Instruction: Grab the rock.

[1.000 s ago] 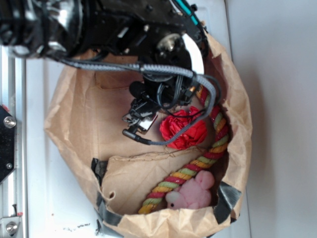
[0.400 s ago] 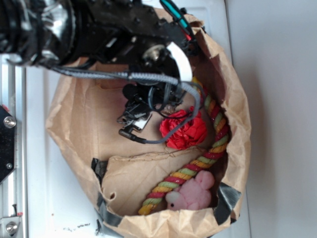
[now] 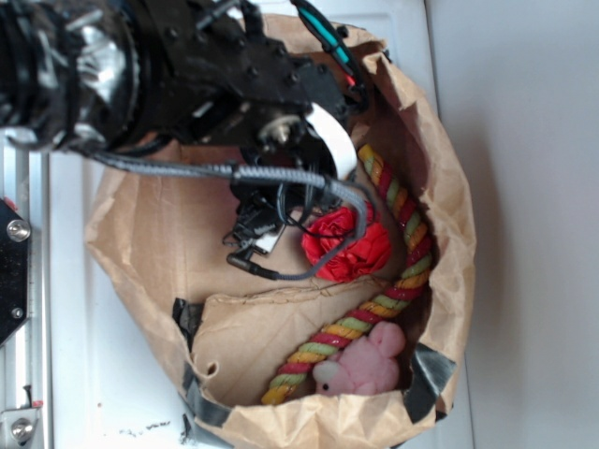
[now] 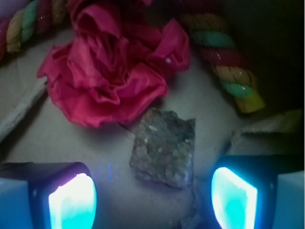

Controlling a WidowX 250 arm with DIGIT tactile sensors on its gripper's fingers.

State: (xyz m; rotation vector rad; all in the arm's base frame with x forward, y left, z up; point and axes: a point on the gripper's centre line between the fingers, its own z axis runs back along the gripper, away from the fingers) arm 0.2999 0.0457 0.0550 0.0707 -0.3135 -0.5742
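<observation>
The rock [image 4: 163, 147], a dark grey-brown angular lump with a speckled face, lies on the brown paper floor of the bag, just below the red paper flower [image 4: 107, 76]. My gripper [image 4: 153, 200] is open, its two glowing cyan pads [image 4: 72, 202] wide apart, one on each side of the rock's near end and touching nothing. In the exterior view the black arm reaches down into the paper bag [image 3: 449, 187], and the gripper [image 3: 251, 232] hangs left of the red flower [image 3: 348, 245]. The arm hides the rock there.
A red, green and yellow rope [image 3: 402, 253] curves along the bag's right wall and passes close behind the flower [image 4: 224, 62]. A pink plush toy [image 3: 365, 365] lies at the bag's lower end. A folded cardboard flap [image 3: 262, 327] covers the lower floor. The bag walls stand close round.
The arm has shifted down and to the left in the exterior view, and the gripper has gone with it, staying left of the red flower.
</observation>
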